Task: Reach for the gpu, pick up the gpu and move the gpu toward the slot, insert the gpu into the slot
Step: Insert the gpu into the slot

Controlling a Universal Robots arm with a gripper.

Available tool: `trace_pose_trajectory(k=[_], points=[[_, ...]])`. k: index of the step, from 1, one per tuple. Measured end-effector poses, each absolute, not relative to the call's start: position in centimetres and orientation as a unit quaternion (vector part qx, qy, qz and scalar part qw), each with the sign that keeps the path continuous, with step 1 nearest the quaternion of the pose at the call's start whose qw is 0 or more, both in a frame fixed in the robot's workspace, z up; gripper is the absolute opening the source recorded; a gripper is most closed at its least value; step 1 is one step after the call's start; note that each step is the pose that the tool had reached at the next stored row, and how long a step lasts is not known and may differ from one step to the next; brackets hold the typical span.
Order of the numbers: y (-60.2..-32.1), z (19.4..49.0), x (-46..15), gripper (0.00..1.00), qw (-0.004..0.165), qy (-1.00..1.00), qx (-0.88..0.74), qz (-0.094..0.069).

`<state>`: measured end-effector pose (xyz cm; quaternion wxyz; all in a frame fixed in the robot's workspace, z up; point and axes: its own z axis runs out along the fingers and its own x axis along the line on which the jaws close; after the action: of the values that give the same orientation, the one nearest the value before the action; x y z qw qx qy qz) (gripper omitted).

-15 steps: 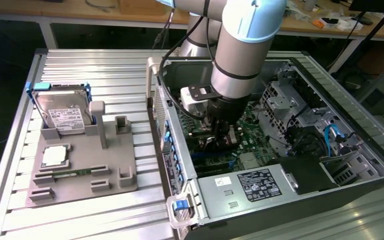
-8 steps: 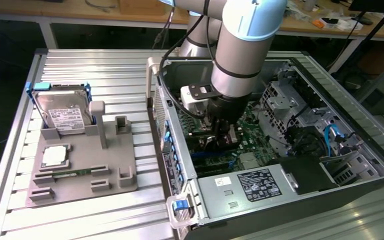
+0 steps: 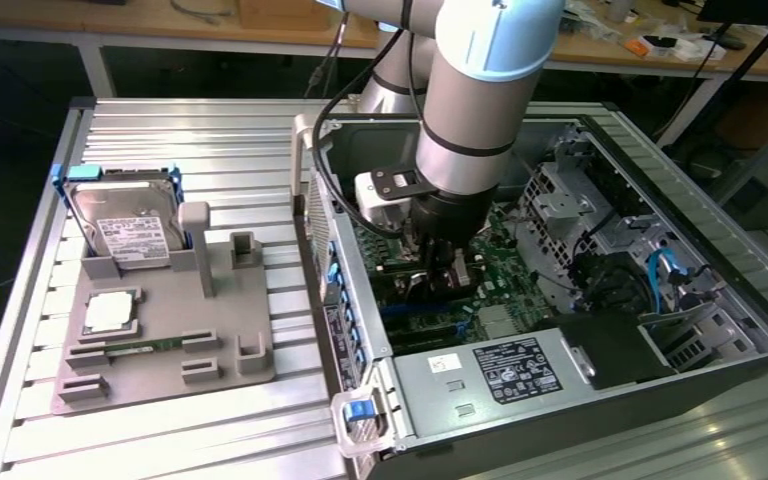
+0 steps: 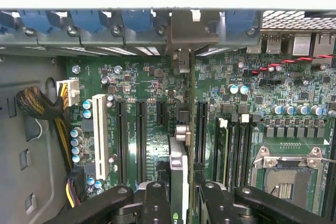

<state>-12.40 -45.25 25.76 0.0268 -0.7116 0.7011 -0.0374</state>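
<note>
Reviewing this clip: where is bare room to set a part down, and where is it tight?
Free: ribbed table top behind the hard drive, and in front of the grey fixture tray. Crowded: inside the computer case, where the gripper holds the gpu over the motherboard.

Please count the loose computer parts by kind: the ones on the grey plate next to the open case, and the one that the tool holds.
Hard drive: 1
Processor chip: 1
Memory stick: 1
Graphics card, held edge-on in the tool above the motherboard: 1
Total: 4
</note>
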Motion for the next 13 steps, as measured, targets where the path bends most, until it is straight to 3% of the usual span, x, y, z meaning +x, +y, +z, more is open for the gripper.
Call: trace_pose_trajectory(k=[13], points=[[-45.24, 25.75, -12.40, 0.27, 0.027, 0.701, -0.712, -0.037]])
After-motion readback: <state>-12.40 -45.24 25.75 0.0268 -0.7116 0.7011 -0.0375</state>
